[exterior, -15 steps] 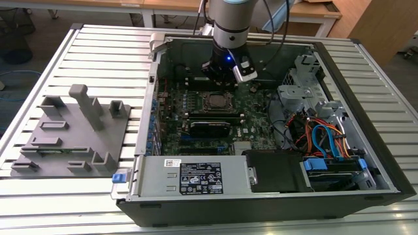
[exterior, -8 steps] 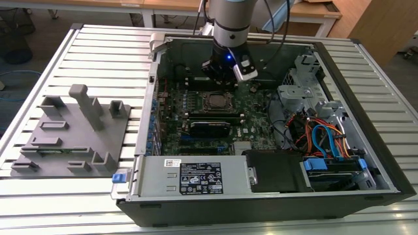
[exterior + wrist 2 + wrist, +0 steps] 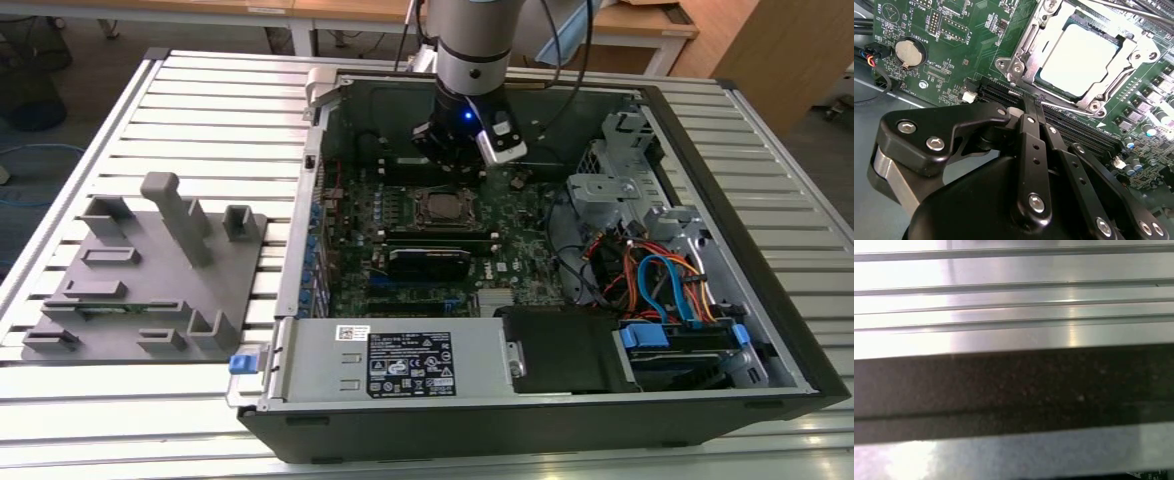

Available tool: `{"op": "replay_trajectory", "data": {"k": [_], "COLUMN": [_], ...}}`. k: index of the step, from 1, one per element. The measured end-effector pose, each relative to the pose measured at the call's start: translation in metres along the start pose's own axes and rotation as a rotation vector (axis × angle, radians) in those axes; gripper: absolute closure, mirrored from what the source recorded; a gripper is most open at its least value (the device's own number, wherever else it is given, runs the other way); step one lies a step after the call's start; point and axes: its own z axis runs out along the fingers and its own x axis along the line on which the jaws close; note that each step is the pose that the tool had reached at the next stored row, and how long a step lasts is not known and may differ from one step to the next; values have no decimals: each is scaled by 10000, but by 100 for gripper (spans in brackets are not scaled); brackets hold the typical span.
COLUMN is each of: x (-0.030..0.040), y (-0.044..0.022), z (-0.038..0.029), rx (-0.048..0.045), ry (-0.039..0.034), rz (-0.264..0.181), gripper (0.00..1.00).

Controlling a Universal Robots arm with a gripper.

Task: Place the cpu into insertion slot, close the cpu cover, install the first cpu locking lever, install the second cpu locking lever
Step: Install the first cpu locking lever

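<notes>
Jaws (image 3: 1033, 102) look pressed together with nothing between them in the second wrist view, their slim black tips hanging just short of the socket's near edge, beside the dark memory slots (image 3: 1064, 125). In the exterior view the gripper (image 3: 461, 150) hovers at about 12 o'clock from the slot (image 3: 438, 205), inside the open case (image 3: 747, 300) on the ribbed metal bench (image 3: 200, 90). Seated in the slot (image 3: 1089, 60) is the cpu (image 3: 1079, 57), a flat square with a pale, dull metal top; the cover (image 3: 1029, 45), a thin bright steel frame with a square window, appears to lie down around it. I cannot tell whether either lever is latched. Risk, as I judge it: the narrow tips sit very near the green board (image 3: 954, 40), thick with small parts, so a slightly low or skewed approach could scrape components or slide off a thin, springy wire lever. Pressing on an unseated cover could also stress the chip.
</notes>
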Motion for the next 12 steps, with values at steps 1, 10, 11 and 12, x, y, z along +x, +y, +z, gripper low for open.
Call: {"op": "replay_trajectory", "data": {"k": [1, 10, 11, 12], "x": [0, 0, 0, 0], "y": [0, -1, -2, -2], "z": [0, 8, 10, 13], "rx": [0, 187, 229, 269], "ry": [0, -15, -18, -19], "rz": [0, -8, -10, -12], "gripper": [90, 90, 90, 90]}}
